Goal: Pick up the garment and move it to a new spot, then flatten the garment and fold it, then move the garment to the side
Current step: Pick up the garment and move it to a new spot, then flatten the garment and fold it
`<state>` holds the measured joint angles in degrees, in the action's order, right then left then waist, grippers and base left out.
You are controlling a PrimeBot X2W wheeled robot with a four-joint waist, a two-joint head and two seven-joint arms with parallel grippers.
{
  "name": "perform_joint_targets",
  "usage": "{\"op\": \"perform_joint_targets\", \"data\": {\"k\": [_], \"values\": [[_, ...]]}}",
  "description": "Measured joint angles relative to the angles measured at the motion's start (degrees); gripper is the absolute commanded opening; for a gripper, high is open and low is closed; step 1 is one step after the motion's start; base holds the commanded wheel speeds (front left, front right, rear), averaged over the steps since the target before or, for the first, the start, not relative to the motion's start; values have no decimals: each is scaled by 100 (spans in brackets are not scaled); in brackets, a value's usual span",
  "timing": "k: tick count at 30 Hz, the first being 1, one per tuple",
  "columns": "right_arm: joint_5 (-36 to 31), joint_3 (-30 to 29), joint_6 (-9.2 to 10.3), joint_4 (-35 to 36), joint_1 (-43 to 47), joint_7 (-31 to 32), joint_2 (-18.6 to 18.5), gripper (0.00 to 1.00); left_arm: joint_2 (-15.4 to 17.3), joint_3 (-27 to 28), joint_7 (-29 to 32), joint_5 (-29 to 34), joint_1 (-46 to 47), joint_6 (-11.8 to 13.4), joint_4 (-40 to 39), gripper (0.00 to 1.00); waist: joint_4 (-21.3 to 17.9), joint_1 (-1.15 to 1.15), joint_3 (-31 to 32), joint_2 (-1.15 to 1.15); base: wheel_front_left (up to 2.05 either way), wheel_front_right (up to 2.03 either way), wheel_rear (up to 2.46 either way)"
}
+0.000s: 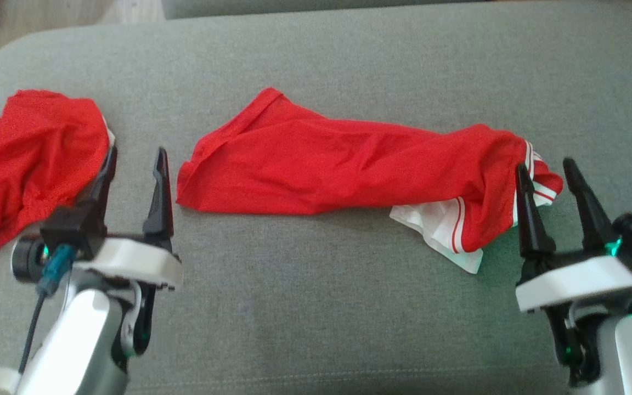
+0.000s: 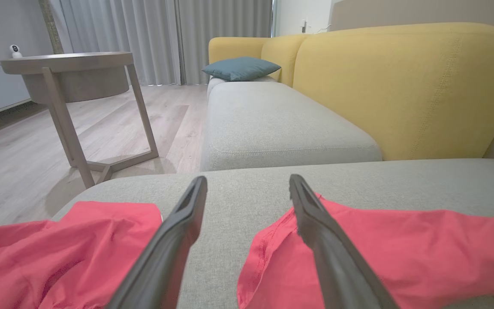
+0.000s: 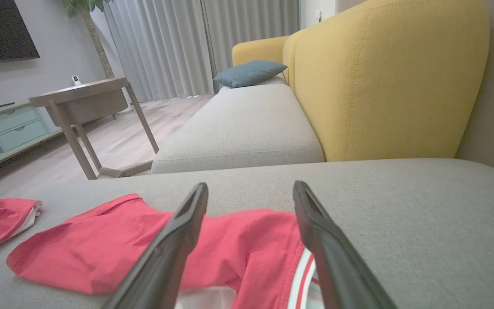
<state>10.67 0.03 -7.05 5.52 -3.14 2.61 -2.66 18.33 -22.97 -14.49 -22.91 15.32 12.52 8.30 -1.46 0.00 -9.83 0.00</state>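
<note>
There, long red garment (image 1: 349, 164) between left gripper (image 1: 136, 153) and right gripper (image 1: 545, 164)

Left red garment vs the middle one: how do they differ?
The left garment is bunched in a heap; the middle garment lies stretched out long. The middle garment shows white striped trim at its right end; the left garment barely any white. Both red, on the grey cushion.

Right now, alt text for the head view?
A long red garment lies crumpled across a grey sofa cushion, with white striped trim at its right end. A second red garment is bunched at the left edge. Both pincers are open: the left pincer between the two garments, the right pincer by the striped end.
</note>
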Motion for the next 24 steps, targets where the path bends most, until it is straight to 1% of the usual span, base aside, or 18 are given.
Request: {"op": "perform_joint_targets", "data": {"k": [3, 12, 24], "values": [[-11, -21, 0, -3, 199, 45, 0, 100, 12, 23, 0, 8, -217, -47, -102, 100, 19, 0, 112, 0, 0, 0, 0], [-25, -82, 0, 37, 553, 104, 1, 100, 109, 37, 0, 62, -818, -47, -238, 100, -40, 0, 433, 0, 0, 0, 0], [-167, -78, 0, 270, 702, 197, 2, 100, 153, 40, 3, 56, -1040, 14, -287, 100, -46, 0, 578, 0, 0, 0, 0]]}}
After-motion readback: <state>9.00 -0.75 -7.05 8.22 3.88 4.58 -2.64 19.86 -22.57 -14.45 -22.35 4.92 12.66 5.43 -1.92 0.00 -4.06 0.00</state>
